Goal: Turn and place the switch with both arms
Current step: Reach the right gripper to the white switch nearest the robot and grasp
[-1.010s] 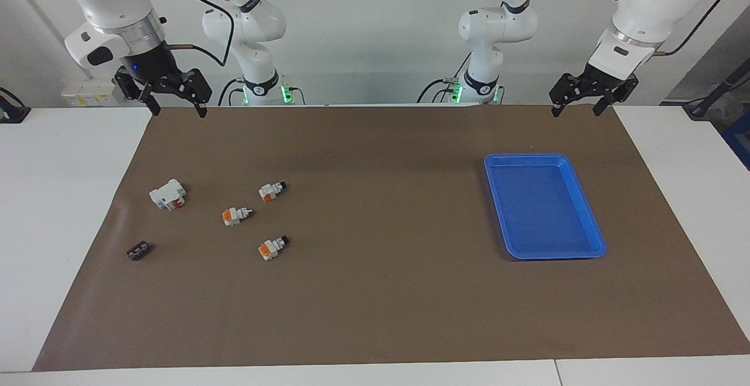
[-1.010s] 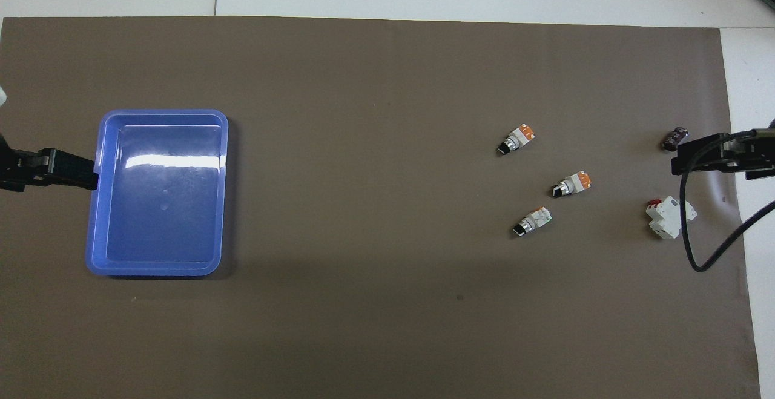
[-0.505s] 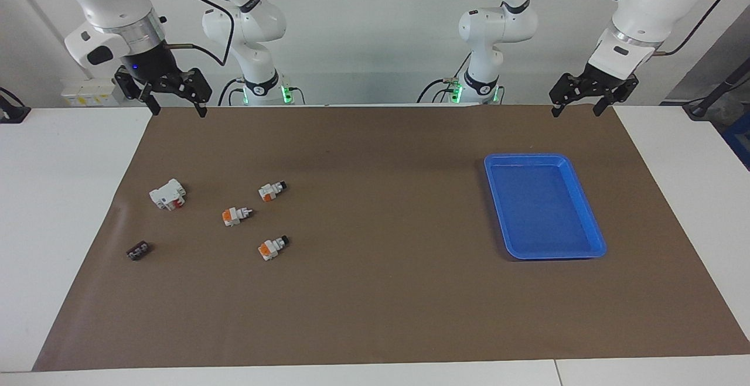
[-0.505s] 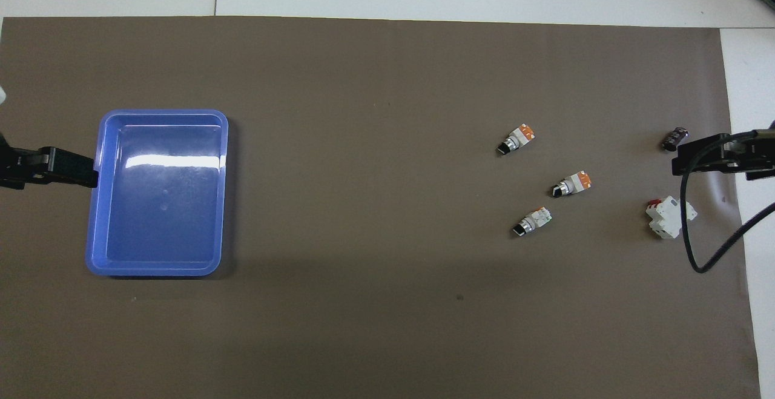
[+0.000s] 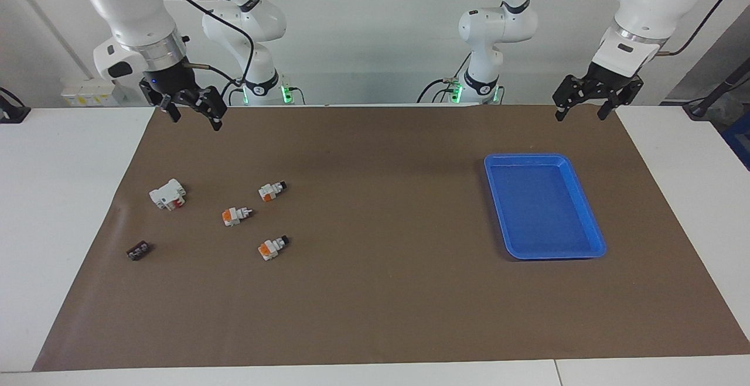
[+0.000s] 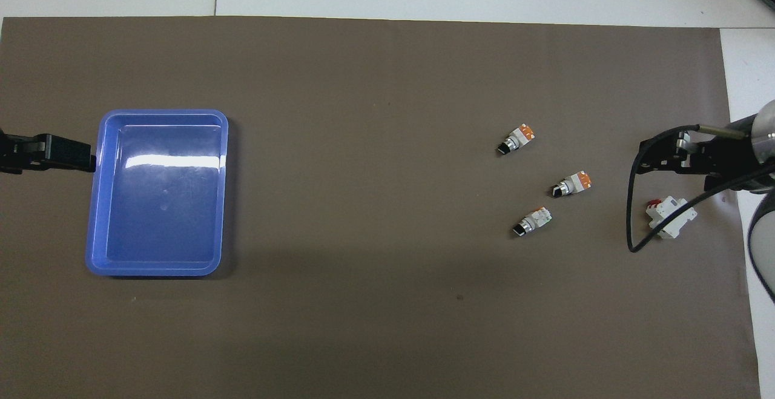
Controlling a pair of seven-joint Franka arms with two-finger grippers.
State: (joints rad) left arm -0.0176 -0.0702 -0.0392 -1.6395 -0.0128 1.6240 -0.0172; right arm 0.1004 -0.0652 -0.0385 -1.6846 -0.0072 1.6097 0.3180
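Note:
Three alike switches with white bodies, orange blocks and black knob tips lie on the brown mat toward the right arm's end: one nearest the robots (image 5: 272, 190) (image 6: 533, 220), one in the middle (image 5: 236, 215) (image 6: 571, 184), one farthest (image 5: 272, 247) (image 6: 518, 138). My right gripper (image 5: 196, 119) (image 6: 651, 160) is open and empty, raised over the mat's robot-side edge, apart from the switches. My left gripper (image 5: 580, 114) (image 6: 85, 160) is open and empty, raised over the mat's edge by the blue tray.
A blue tray (image 5: 590, 222) (image 6: 97, 205) lies toward the left arm's end. A larger white block with red (image 5: 168, 194) (image 6: 669, 217) and a tiny black piece (image 5: 138, 250) lie beside the switches. Two slimmer arms with green-lit bases (image 5: 263, 90) stand at the robots' edge.
My right gripper has moved toward the middle of the table, out over the mat, and now covers the black piece in the overhead view. My left gripper has shifted only slightly.

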